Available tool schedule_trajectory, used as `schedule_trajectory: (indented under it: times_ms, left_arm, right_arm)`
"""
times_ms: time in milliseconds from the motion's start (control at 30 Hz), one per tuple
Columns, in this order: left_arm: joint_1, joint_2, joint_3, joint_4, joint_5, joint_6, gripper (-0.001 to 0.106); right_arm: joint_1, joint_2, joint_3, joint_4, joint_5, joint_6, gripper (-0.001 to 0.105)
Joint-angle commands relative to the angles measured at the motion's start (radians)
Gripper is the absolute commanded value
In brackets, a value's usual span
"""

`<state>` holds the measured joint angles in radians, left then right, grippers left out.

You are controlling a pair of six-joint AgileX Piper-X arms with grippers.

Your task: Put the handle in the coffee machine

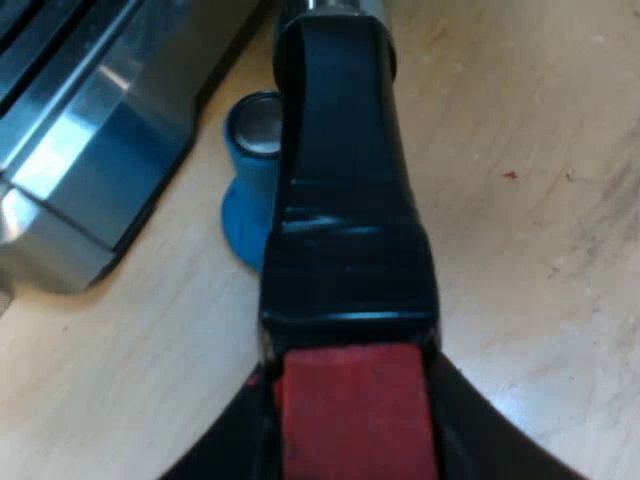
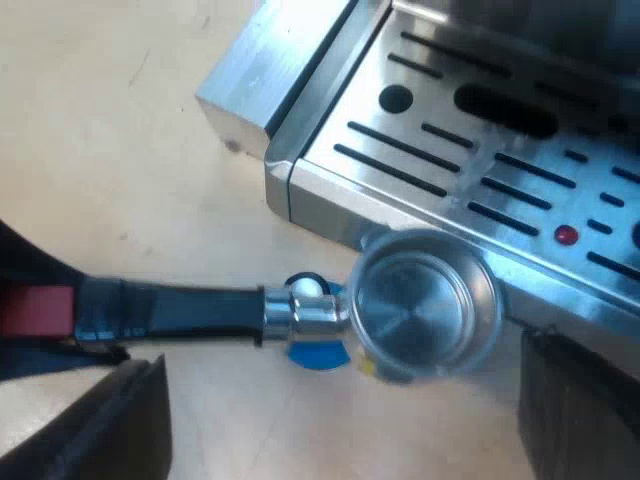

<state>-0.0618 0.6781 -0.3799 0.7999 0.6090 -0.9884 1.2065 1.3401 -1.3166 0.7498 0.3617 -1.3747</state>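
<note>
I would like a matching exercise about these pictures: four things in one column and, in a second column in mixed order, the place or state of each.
1 holder's basket
2 blue tamper
3 handle's red end
4 right gripper

a open, holding nothing
b on the table, under the holder
c held in the left gripper
d empty, at the drip tray's edge

Pairs: 1-d, 2-b, 3-c, 4-a

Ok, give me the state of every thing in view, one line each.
holder, loose, not locked in, basket empty, red end gripped.
left gripper, shut on the holder's handle.
right gripper, open, holding nothing.
tamper, on the table, beneath the holder.
</note>
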Motion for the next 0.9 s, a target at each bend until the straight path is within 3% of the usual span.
schedule_trajectory:
  times_ms: [33, 200, 500, 600, 733, 833, 900]
  left_arm:
    - [0.015, -0.013, -0.029, 0.005, 0.036, -0.006, 0.0]
    - [0.054, -0.013, -0.073, 0.07, 0.086, -0.024, 0.0]
    - [0.065, -0.013, -0.143, 0.12, 0.12, -0.024, 0.0]
    - [0.1, -0.004, -0.146, 0.092, 0.145, -0.024, 0.0]
    - [0.124, 0.032, -0.153, 0.072, 0.232, -0.024, 0.0]
    - [0.132, 0.05, -0.157, 0.067, 0.245, -0.022, 0.0]
    - [0.132, 0.068, -0.16, 0.062, 0.236, 0.018, 0.0]
  right_arm:
    - [0.043, -0.012, -0.011, -0.005, 0.074, -0.001, 0.071]
    - [0.128, -0.012, -0.011, -0.005, 0.225, 0.018, 0.071]
    - [0.207, -0.017, -0.011, -0.005, 0.428, 0.072, 0.071]
    - [0.207, -0.021, -0.011, -0.005, 0.452, 0.072, 0.071]
    - [0.207, -0.021, -0.011, -0.014, 0.446, 0.072, 0.071]
    - [0.207, -0.021, -0.005, -0.014, 0.446, 0.075, 0.071]
    - [0.207, -0.021, -0.002, -0.012, 0.442, 0.08, 0.071]
